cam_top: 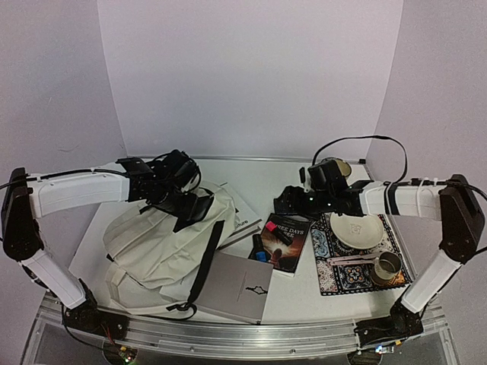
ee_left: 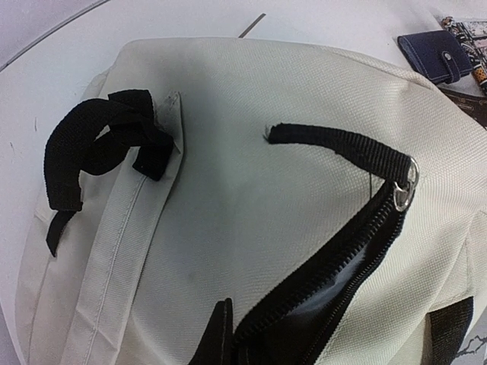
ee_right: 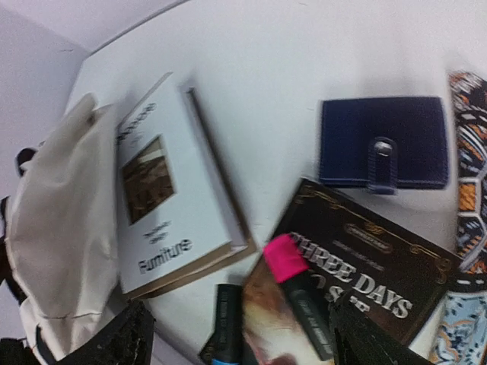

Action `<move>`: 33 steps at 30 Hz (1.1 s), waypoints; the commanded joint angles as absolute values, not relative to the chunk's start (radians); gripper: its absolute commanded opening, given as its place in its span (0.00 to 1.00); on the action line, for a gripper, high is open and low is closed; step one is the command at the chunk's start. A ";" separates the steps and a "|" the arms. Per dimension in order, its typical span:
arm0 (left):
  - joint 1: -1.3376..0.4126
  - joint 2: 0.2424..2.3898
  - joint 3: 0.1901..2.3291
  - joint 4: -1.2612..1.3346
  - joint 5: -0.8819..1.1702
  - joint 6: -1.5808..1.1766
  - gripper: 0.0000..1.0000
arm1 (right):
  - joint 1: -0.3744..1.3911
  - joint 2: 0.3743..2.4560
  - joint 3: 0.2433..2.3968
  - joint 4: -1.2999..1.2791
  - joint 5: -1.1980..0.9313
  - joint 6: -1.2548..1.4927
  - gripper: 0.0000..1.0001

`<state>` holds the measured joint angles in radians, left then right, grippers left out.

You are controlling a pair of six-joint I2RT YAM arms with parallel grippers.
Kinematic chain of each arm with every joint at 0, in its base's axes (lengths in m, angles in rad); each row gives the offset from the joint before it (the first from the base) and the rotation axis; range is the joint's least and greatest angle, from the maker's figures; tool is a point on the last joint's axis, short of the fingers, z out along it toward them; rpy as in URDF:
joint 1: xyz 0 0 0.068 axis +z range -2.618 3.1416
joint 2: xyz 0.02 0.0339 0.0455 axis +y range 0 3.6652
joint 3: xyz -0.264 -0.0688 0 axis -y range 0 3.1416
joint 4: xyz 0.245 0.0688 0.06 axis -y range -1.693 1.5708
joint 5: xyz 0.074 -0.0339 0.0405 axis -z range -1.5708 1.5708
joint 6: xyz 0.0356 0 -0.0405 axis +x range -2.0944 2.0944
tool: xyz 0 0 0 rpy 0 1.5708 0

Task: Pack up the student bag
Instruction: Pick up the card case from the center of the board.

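Shows the student bag (cam_top: 160, 243) slumped on the left of the table (cam_top: 262, 181), zip partly open. Finds left fingers (cam_top: 194, 205) pinched shut at its top. Catches right fingers (cam_top: 286, 201) spread wide above a dark book (ee_right: 380, 289) and the pink highlighter (ee_right: 293, 281) on it.

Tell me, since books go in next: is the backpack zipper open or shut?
Partly open: the zipper on the student bag gapes, showing the inside.
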<state>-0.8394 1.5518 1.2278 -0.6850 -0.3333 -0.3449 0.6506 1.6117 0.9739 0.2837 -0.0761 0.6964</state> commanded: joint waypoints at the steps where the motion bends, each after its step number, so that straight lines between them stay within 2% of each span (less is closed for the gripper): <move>1: -0.836 1.565 1.317 -0.674 -0.318 -0.424 0.00 | 0.604 1.619 0.959 0.245 0.068 0.779 0.80; 16: -0.830 1.591 1.360 -0.689 -0.335 -0.436 0.00 | 0.576 1.870 1.113 0.178 0.398 1.135 0.65; 33: -0.824 1.597 1.358 -0.708 -0.360 -0.413 0.00 | 0.535 2.160 1.317 0.124 0.297 1.127 0.65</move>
